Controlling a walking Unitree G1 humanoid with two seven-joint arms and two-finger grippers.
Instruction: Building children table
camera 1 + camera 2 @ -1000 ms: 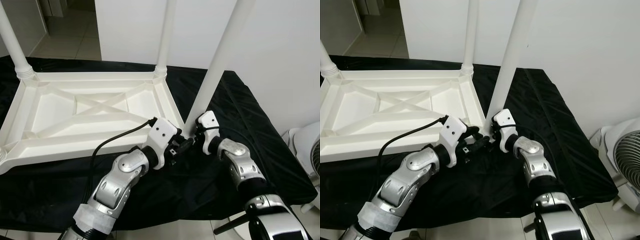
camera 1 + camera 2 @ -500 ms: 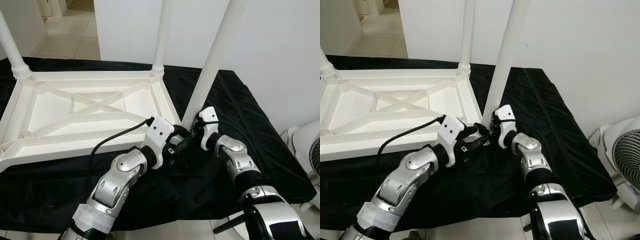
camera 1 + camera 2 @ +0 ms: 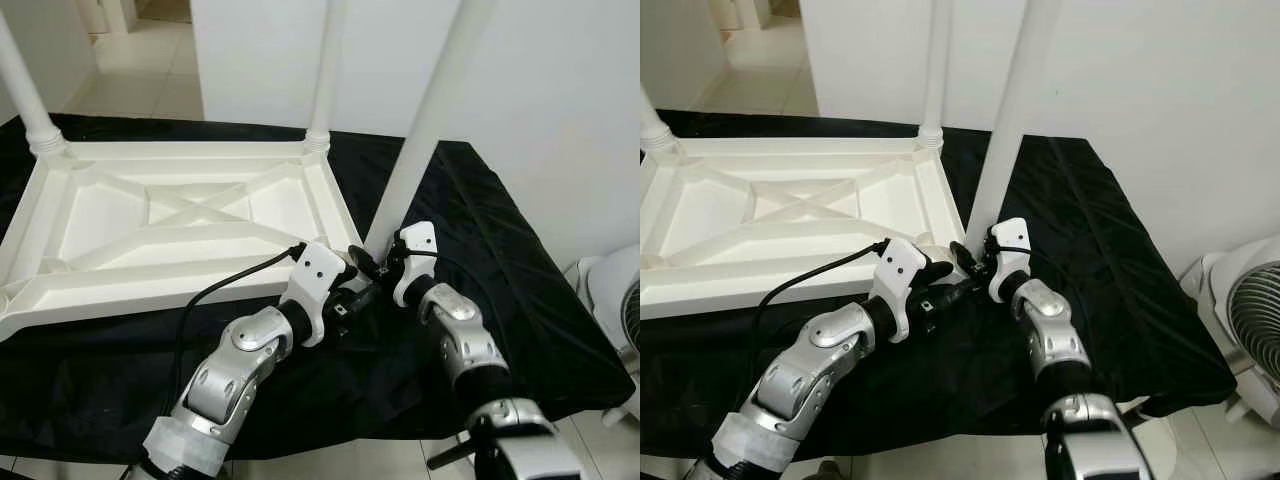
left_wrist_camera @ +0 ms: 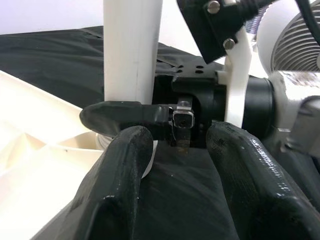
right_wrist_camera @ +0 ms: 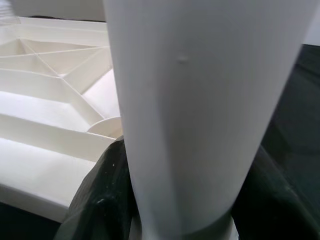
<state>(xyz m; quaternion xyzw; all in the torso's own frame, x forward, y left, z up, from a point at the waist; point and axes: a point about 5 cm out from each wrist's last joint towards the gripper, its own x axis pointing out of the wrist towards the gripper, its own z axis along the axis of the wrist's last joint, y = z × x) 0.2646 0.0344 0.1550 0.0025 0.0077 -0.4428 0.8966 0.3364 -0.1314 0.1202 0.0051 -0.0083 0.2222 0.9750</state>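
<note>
The white plastic table top (image 3: 330, 200) lies upside down on a black cloth (image 3: 480, 260). Two white legs stand in its far corners: one at the far left (image 3: 25, 90) and one at the far right (image 3: 325, 70). A third leg (image 3: 420, 140) leans slightly, with its foot at the near right corner. My right gripper (image 3: 368, 262) is shut around the base of that leg (image 5: 200, 100), a finger (image 5: 100, 195) on each side. My left gripper (image 4: 180, 145) is open just in front of the same spot, with nothing between its fingers (image 4: 125, 185).
A white fan (image 3: 1250, 330) stands on the floor at the right, beyond the cloth's edge. A white wall rises right behind the table. A tiled floor (image 3: 150, 70) runs off at the back left. A black cable (image 3: 230, 280) loops along my left forearm.
The held leg has come a little more upright, and its foot and my right gripper have shifted toward the table's corner. The left gripper stays close beside it.
</note>
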